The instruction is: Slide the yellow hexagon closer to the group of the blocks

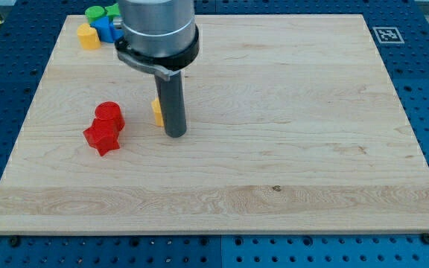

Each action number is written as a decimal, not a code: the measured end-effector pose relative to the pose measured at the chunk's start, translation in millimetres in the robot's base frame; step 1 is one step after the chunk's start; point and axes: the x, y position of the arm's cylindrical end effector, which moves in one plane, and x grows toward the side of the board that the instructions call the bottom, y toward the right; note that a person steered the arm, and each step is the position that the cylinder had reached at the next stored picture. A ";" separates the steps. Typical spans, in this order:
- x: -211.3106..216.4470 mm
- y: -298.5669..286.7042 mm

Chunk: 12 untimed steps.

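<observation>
A yellow block [157, 112], mostly hidden behind the rod, lies on the wooden board left of centre; only its left edge shows, so I cannot confirm its shape. My tip [175, 135] rests on the board just to the right of it, touching or nearly touching. A group of blocks sits at the view's top left: a yellow block [88, 36], a green block [94, 13], a blue block [108, 28] and another green block [114, 10], partly hidden by the arm.
A red cylinder [109, 115] and a red star-shaped block [102, 138] stand together left of the yellow block. The board's edge [21, 134] runs along the left. A fiducial tag [386, 34] is at the top right corner.
</observation>
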 end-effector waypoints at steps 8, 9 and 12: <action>-62.0 -18.7; -64.5 -18.4; -75.3 -6.3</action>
